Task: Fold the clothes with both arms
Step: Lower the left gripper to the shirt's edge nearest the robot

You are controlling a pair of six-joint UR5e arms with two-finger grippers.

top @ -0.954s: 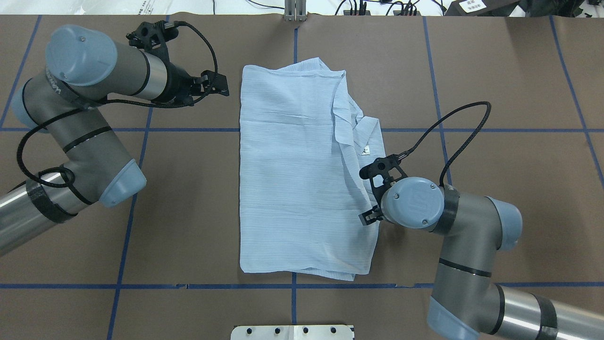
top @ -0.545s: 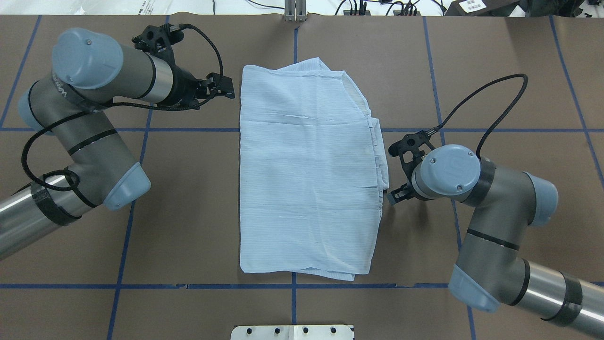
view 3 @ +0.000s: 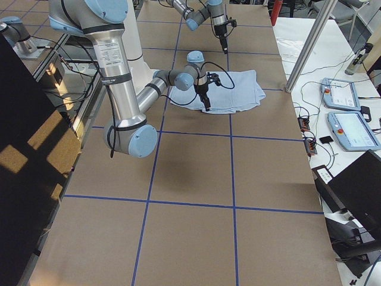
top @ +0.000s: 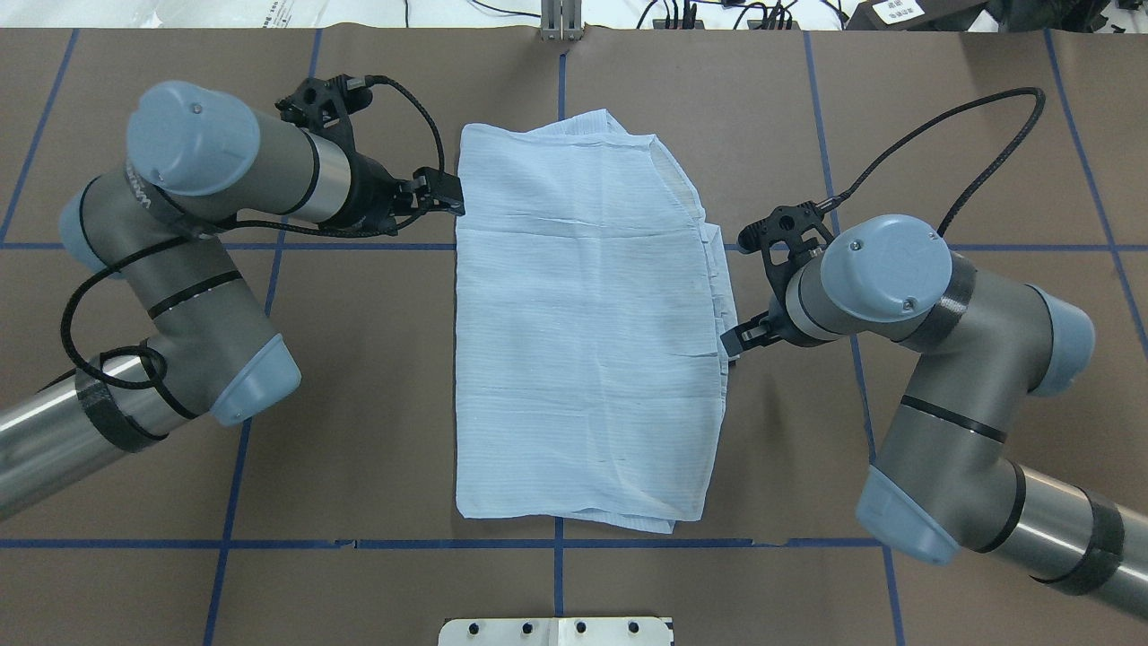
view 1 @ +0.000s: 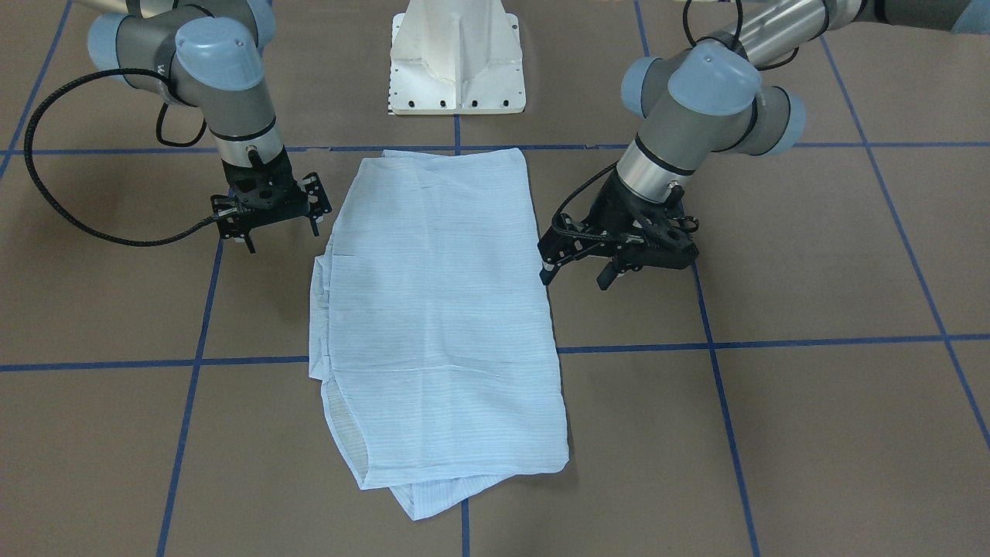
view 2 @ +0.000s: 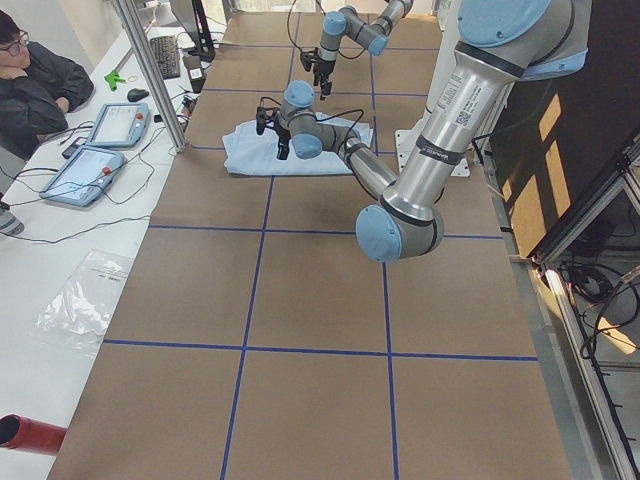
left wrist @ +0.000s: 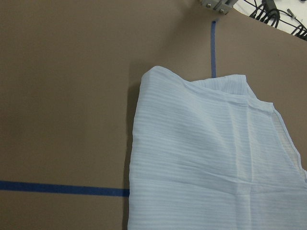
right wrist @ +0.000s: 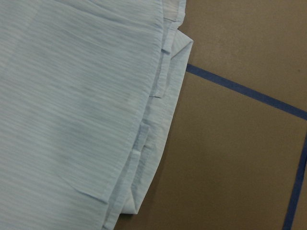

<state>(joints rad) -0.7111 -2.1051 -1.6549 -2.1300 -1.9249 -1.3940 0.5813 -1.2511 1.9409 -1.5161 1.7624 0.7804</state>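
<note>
Left gripper [view 1: 576, 276]: fingers spread, nothing between them. The tips hang well above the table just beside the shirt's [top: 583, 332] left edge, up toward its end on the operators' side. They do not touch the cloth. Its wrist camera looks down on that end of the shirt, with a blue tape line [left wrist: 212, 50] running off toward the table's far edge.

Right gripper [view 1: 282, 237]: also spread and empty. From overhead it sits at the shirt's right edge about halfway along; contact is unclear. Its wrist camera shows several cloth layers stacked and slightly stepped along that edge.

Left arm [top: 188, 269]: comes in from the table's left end, elbow bent, a black cable [top: 90, 296] looped beside it. Right arm [top: 933, 359]: comes in from the right end, with its cable arching up behind the wrist.

Shirt: light blue, finely striped, folded into one long rectangle lying flat. It sits about midway between the table's left and right ends, with its long side running from the robot's edge toward the operators' edge. A lower layer pokes out at the end on the operators' side, and faint crease lines cross the top.

Table [top: 359, 404]: brown surface, blue tape grid. White base [view 1: 456, 62] at the robot's edge, in line with the shirt.
</note>
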